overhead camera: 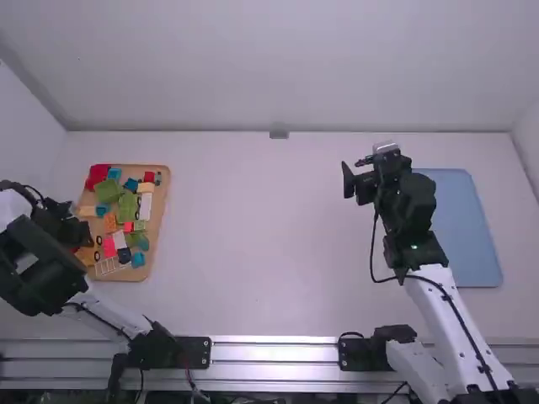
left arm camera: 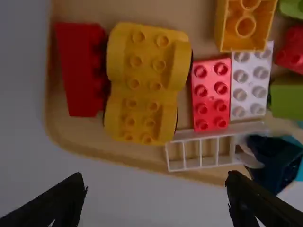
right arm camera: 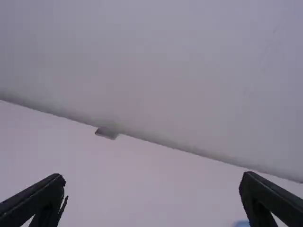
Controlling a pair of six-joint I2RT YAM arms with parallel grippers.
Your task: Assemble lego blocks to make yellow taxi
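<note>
Presumably, the main hazard is a snag: the left gripper, fingers spread beside the wooden tray, may knock the red brick or white rail fence if lowered askew. The yellow wheeled chassis lies studs up near the tray's rounded corner, with bulging fenders and dark tyre edges; the right gripper, fingers apart, is well right of the tray

A flat blue tray with rounded corners lies near the right edge of the white table. A small grey piece sits at the middle of the far edge, against a pale back wall. A silvery metal rail runs along the near edge.
</note>
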